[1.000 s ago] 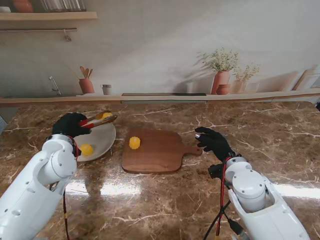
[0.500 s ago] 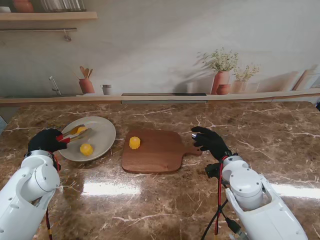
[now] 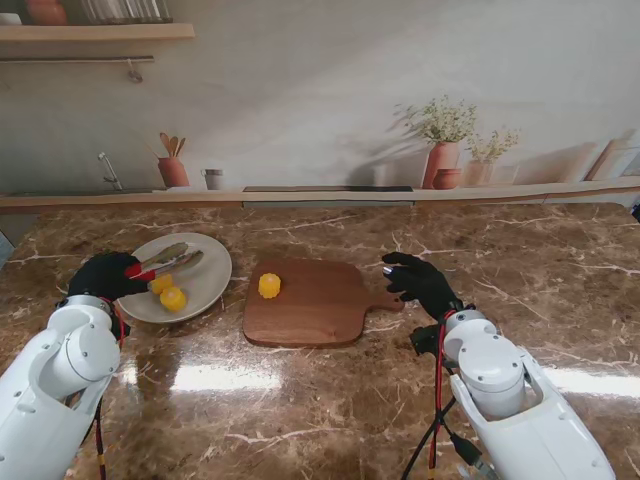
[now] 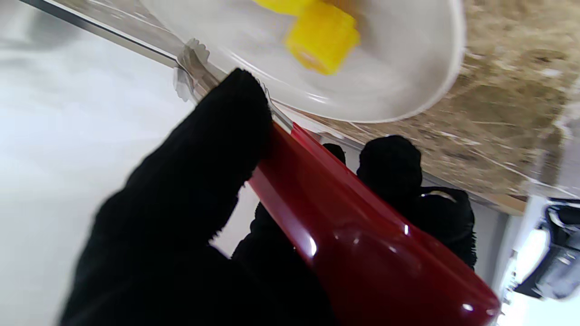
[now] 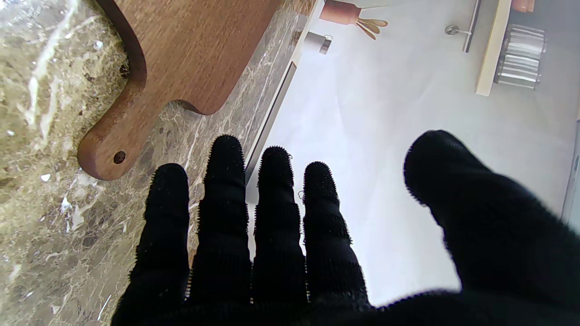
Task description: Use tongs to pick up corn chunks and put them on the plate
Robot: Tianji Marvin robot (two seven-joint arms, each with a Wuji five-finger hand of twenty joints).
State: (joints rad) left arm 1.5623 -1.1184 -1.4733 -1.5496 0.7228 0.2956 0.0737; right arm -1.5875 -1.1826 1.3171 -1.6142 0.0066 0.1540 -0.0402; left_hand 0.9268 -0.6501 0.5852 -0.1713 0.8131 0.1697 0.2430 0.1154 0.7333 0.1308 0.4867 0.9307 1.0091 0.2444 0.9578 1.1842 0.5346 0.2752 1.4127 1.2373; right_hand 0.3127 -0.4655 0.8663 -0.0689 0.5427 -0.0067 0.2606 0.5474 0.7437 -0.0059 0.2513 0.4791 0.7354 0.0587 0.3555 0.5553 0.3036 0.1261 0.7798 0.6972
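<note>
The left hand (image 3: 105, 277) wraps its black knit fingers (image 4: 226, 117) around the glossy red grip of the tongs (image 3: 165, 262), whose thin steel arms reach out over the pale round plate (image 3: 215, 262), a pose that suits dropping food there. Two stubby yellow corn chunks (image 3: 168, 292) lie on the plate beside the tong tips, apparently free of them; a third corn chunk (image 3: 269, 286) waits on the smooth wooden cutting board (image 3: 320, 310), on the veined brown marble bench (image 3: 330, 400). The right hand (image 3: 420, 283) holds nothing, fingers straight and slightly spread, hovering above the bench near the board's handle, likely parked clear of the work.
</note>
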